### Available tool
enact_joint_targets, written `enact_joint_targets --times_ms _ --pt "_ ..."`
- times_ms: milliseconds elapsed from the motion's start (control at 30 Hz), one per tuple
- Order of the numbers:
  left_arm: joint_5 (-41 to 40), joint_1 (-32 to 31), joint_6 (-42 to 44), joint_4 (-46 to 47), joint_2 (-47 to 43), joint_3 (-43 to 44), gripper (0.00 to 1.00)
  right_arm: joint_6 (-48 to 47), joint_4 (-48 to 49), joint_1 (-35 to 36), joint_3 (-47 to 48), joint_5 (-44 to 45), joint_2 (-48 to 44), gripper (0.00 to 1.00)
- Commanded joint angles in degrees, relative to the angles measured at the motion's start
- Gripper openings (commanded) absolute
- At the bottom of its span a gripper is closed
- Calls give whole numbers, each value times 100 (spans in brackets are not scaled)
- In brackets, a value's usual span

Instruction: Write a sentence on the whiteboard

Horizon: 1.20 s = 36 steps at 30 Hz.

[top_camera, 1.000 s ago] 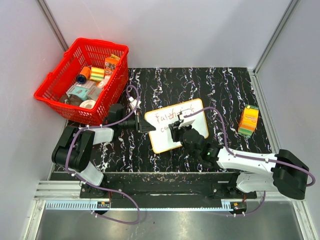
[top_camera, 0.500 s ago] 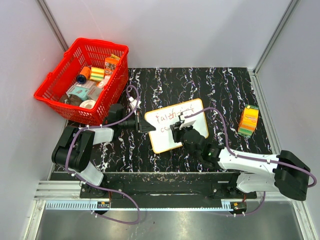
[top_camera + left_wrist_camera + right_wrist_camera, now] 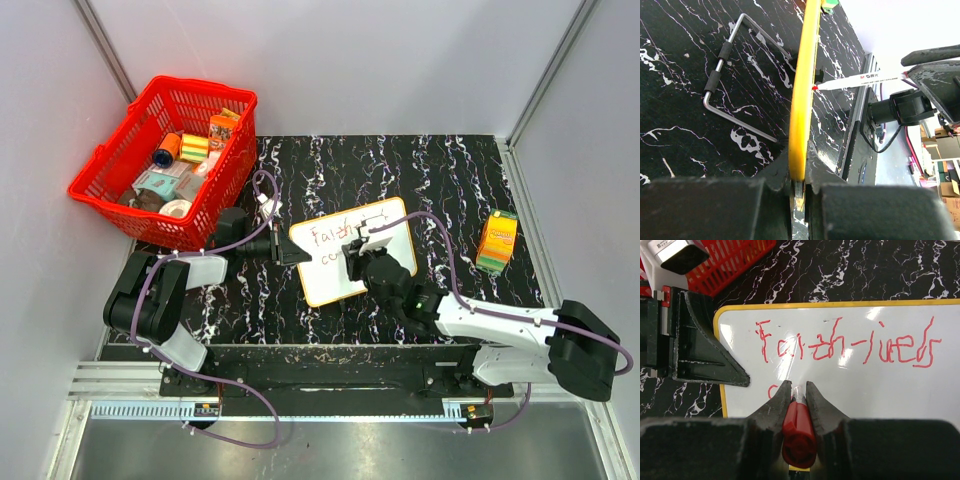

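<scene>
The whiteboard point(image 3: 335, 282) lies tilted mid-table and has a yellow rim. My left gripper point(image 3: 290, 250) is shut on its left edge; in the left wrist view the jaws clamp the yellow rim point(image 3: 802, 100). My right gripper point(image 3: 360, 252) is shut on a red-capped marker point(image 3: 799, 432). It holds the marker over the board's middle. The marker's red tip point(image 3: 815, 87) meets the board. The sentence point(image 3: 840, 347) has one full red line. Below it, the start of a second line point(image 3: 771, 390) shows beside my fingers.
A red basket point(image 3: 165, 160) with several small items stands at the back left. An orange and green box point(image 3: 497, 242) lies at the right. A bent wire stand point(image 3: 735, 75) sticks out behind the board. Grey walls close in on three sides.
My right gripper with the marker has shifted slightly over the board's middle. The left gripper and the board have not moved.
</scene>
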Motion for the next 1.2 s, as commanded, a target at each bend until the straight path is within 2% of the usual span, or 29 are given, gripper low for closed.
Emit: enact_joint_targets --times_ms 0,433,733,1000,1167 --pt "-623 35 764 -366 164 28 0 -133 216 -46 336 109 90 0" --pt "-623 35 764 -366 172 37 0 52 146 -46 319 -296 178 0" --pt "-623 35 764 -366 199 45 0 -18 128 -89 11 -50 -709 0" --pt "-632 26 764 -366 172 28 0 218 -3 -625 -121 -480 -728 0" --pt "-632 26 764 -375 181 28 0 333 75 -714 -147 -656 -649 0"
